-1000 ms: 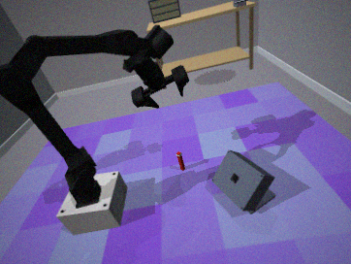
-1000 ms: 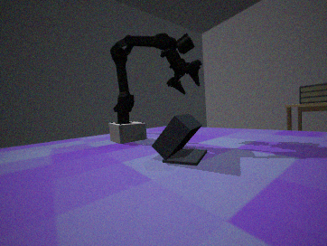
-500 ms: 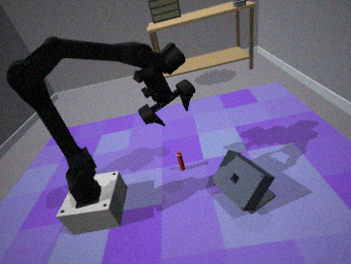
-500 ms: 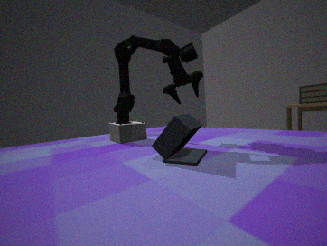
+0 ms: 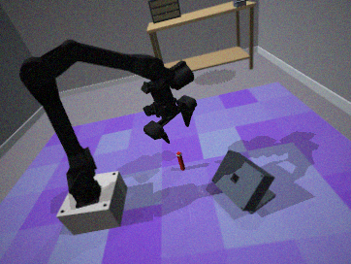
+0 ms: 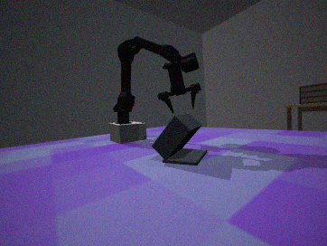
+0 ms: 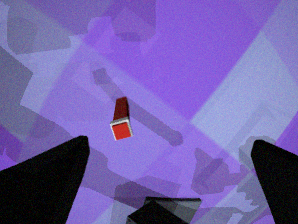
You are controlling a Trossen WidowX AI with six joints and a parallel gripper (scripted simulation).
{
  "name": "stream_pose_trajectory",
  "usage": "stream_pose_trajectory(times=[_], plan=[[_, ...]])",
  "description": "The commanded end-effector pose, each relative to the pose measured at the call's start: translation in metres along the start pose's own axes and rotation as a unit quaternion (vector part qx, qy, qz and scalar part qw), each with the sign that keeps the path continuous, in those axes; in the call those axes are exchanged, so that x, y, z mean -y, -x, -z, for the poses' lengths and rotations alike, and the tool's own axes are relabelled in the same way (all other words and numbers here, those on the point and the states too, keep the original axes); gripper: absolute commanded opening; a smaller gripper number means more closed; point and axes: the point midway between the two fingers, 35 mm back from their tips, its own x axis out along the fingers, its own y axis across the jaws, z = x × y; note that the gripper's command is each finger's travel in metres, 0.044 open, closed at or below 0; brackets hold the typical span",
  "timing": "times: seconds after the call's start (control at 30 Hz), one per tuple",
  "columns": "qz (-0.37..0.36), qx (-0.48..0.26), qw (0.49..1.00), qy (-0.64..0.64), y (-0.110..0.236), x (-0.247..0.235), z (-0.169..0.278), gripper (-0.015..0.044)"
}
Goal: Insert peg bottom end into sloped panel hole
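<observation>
A red peg (image 5: 180,161) (image 7: 121,120) with a pale band near its top stands upright on the table; its top looks square in the wrist view. The peg is not seen in the exterior view. The dark sloped panel (image 5: 248,182) (image 6: 172,137) stands to the right of the peg in the top view, with one square-looking hole (image 5: 235,178) in its face. My gripper (image 5: 178,135) (image 6: 182,110) (image 7: 175,148) is wide open and empty, above the peg. In the wrist view the peg lies left of the middle and farther up than the fingertips.
The arm's pale base block (image 5: 99,204) (image 6: 128,132) stands at the left. The panel rests on a flat dark foot (image 6: 191,156); a corner of the panel shows at the bottom of the wrist view. A wooden shelf (image 5: 201,17) stands behind the mat.
</observation>
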Motion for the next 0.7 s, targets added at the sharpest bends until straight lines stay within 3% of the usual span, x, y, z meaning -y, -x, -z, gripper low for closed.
stream_pose_trajectory(times=[0.0,0.3,0.67], plan=[[-0.027,-0.007,0.999,0.043,-0.012,-0.010,0.007,0.0440],[-0.071,-0.010,0.989,0.128,-0.030,-0.028,0.018,0.0440],[-0.072,-0.010,0.989,0.129,-0.036,-0.028,0.017,0.0440]])
